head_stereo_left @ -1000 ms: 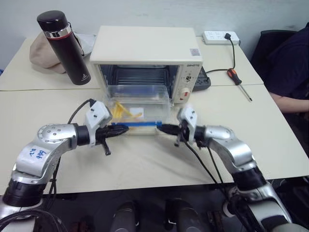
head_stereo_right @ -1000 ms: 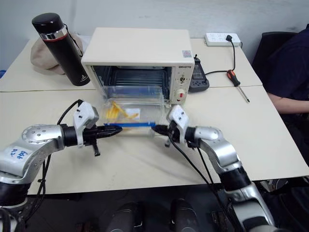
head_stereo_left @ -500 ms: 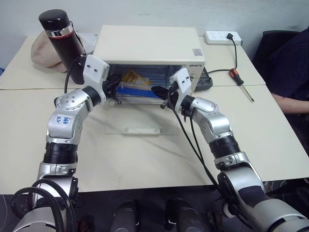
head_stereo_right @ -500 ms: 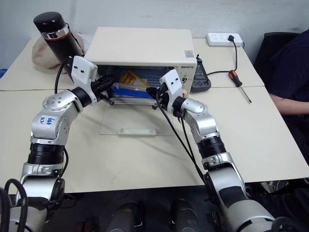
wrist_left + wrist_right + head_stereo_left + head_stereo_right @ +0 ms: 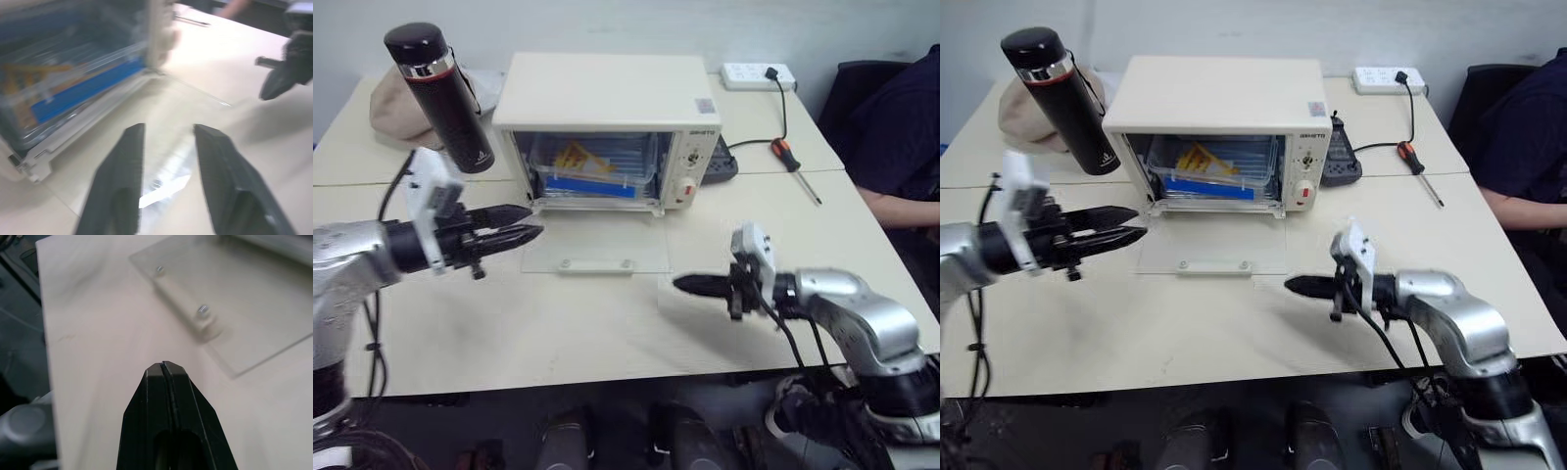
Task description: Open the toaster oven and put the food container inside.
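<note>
Food container [image 5: 595, 168] now inside toaster oven [image 5: 607, 127], upper centre; left gripper [image 5: 514, 224] spread, right gripper [image 5: 690, 285] pressed together, both withdrawn; task essentially done.

blurred: food container [image 5: 58, 93] | cut off: person [image 5: 901, 147] at edge
</note>
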`<action>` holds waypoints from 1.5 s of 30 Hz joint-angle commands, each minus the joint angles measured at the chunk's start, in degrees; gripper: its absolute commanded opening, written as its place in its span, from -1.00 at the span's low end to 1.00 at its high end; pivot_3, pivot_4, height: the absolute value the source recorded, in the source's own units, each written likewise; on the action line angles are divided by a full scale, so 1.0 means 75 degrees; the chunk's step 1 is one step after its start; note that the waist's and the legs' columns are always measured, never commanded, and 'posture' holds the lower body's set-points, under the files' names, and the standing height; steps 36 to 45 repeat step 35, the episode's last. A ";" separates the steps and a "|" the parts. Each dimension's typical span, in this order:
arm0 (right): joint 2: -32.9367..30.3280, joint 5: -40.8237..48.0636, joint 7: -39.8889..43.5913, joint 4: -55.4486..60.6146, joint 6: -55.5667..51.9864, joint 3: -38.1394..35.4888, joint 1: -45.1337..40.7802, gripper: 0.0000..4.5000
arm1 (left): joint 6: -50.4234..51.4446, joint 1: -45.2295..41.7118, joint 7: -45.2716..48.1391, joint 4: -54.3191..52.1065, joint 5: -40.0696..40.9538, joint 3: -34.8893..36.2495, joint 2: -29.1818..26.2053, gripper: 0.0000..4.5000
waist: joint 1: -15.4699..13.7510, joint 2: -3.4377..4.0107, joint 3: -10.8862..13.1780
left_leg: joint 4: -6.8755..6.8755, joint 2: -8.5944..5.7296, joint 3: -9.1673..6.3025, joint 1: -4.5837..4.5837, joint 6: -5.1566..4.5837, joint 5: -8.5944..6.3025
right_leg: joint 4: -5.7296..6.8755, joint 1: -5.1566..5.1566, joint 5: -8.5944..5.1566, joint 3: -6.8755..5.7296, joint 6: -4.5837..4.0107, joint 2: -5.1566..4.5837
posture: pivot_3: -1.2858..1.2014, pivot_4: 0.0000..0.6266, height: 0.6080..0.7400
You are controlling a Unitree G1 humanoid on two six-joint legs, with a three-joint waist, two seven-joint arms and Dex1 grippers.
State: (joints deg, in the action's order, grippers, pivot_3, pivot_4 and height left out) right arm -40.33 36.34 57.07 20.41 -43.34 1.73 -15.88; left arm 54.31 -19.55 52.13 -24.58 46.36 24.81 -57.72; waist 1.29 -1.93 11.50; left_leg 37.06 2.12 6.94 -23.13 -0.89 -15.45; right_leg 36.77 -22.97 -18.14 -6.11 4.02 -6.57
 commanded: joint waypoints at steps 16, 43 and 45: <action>0.2822 -0.1036 -0.2671 -0.1610 0.0859 -0.0149 -0.1340 -0.44 | -0.0798 -0.0044 0.1047 0.0943 -0.0344 0.0836 -0.1779 1.00 | 0.0052 0.0024 0.0014 | -0.0013 0.0003 0.0022 -0.0031 0.0011 0.0032 | 0.0028 -0.0067 -0.0010 0.0020 -0.0021 0.0011 | 0.03 -0.52 1.00; -0.1417 0.0838 0.0447 -0.1751 -0.0754 -0.1769 -0.3357 0.99 | -0.1087 0.0016 0.1347 0.2044 -0.0679 0.1703 -0.2042 1.00 | 0.0061 0.0050 0.0033 | -0.0004 0.0011 0.0049 -0.0034 -0.0021 0.0020 | 0.0022 -0.0075 -0.0009 0.0028 -0.0014 0.0011 | 0.03 -0.52 1.00; -0.1417 0.0838 0.0447 -0.1751 -0.0754 -0.1769 -0.3357 0.99 | -0.1087 0.0016 0.1347 0.2044 -0.0679 0.1703 -0.2042 1.00 | 0.0061 0.0050 0.0033 | -0.0004 0.0011 0.0049 -0.0034 -0.0021 0.0020 | 0.0022 -0.0075 -0.0009 0.0028 -0.0014 0.0011 | 0.03 -0.52 1.00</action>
